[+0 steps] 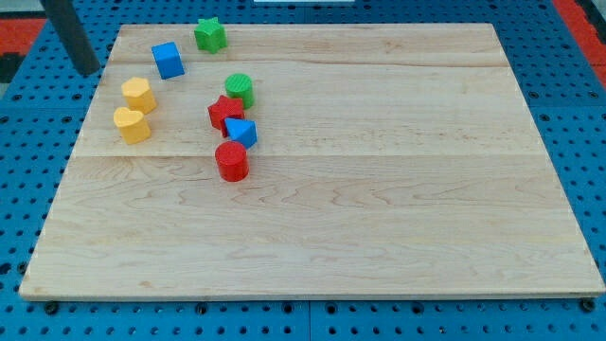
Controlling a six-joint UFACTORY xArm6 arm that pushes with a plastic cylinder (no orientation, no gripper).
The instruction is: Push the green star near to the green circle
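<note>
The job right now is getting my tip [88, 72] around behind the green star [210, 35], on the side facing away from the green circle [240, 89]. The circle is sitting below the star and a little toward the view's right, so the good pushing spot is just above the star and a touch to its left. From there a slow, straight push should be sliding the star down toward the circle. I think going slowly matters, because a star has points and could be turning if it is hit off-centre.

My tip is holding nothing and touching nothing (it is only a plain rod, so there is nothing to open or close). It is standing at the view's top left, just off the corner of the wooden board [379, 189], I think, though the rod's very end is hard to make out against the dark holes there.

From my tip, the green star is well off to the right and a bit higher in the view, close to the board's top edge. The green circle is farther right and lower. The blue cube [168, 60] is sitting between my tip and the star, a little below the straight line, so I should be passing above it. The red star [224, 112] is touching the circle's lower side.
</note>
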